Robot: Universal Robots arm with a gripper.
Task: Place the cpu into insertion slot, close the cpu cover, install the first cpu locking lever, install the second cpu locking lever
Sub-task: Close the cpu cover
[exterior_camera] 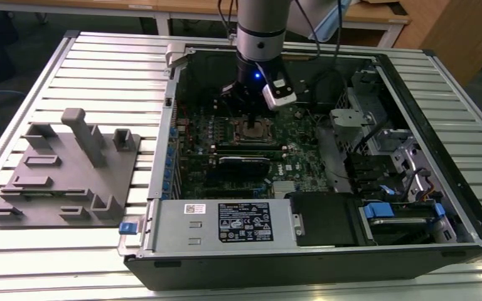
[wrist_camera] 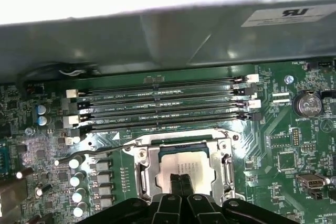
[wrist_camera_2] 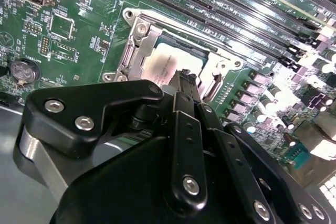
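Cpu point(wrist_camera: 184, 162), small flat square silver-grey metal chip, lies in dark, silver-rimmed insertion slot point(wrist_camera: 178, 147). Black gripper point(wrist_camera: 181, 178) closed, empty, tips at chip top. Risk: off-centre press could skew it in the slot.

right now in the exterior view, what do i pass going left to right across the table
grey jig → case wall → cpu slot → drive cage

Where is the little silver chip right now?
In the first wrist view the cpu sits in the insertion slot, beside the long black slots, directly below the gripper.
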